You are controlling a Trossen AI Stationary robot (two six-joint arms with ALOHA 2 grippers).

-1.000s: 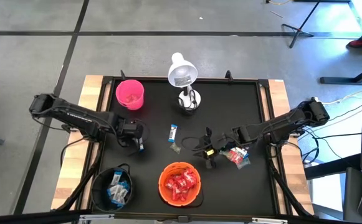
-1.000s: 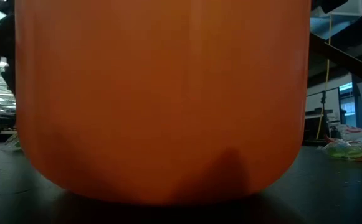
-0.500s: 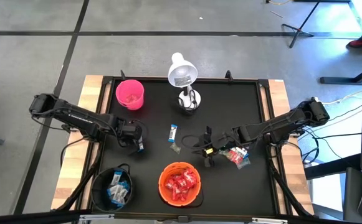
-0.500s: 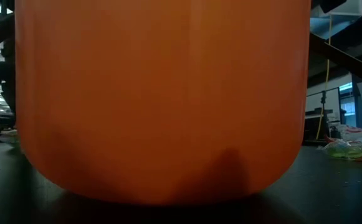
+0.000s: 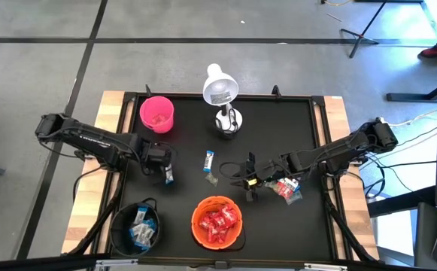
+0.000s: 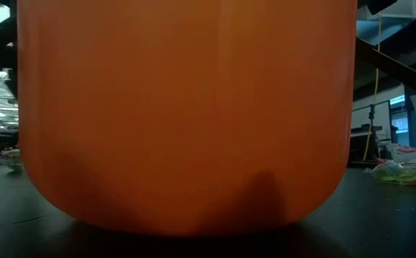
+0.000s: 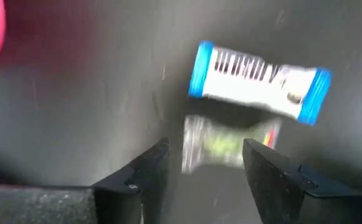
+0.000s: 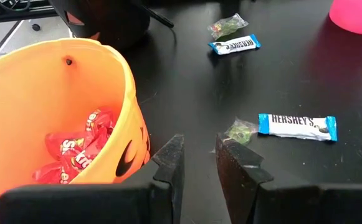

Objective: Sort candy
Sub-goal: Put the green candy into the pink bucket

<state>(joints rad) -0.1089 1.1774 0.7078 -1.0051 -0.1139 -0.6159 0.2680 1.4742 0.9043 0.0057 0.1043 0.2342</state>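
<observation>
- Left gripper (image 7: 202, 165) hangs low over the black table (image 5: 278, 135) with its fingers spread wide and nothing between them; in the left wrist view a blue-and-white candy bar (image 7: 258, 81) and a clear wrapped sweet with a green inside (image 7: 230, 143) lie just in front of the fingertips, touching neither.
- Step in hand, as I judge it: the approach to pick one of these two pieces. The next move calls for going down around one piece only, closing on it, then carrying it to its container.
- Right gripper (image 8: 198, 155) waits near the orange bowl (image 8: 56, 118), fingers narrow with a small gap, holding nothing.
- Red candies (image 5: 216, 222) fill the orange bowl; blue-and-white ones lie in the black bowl (image 5: 135, 226).
- A second blue-and-white bar (image 5: 209, 160) and a small pile (image 5: 287, 188) remain loose on the table; the pink cup (image 5: 156, 113) stands at the far side.
</observation>
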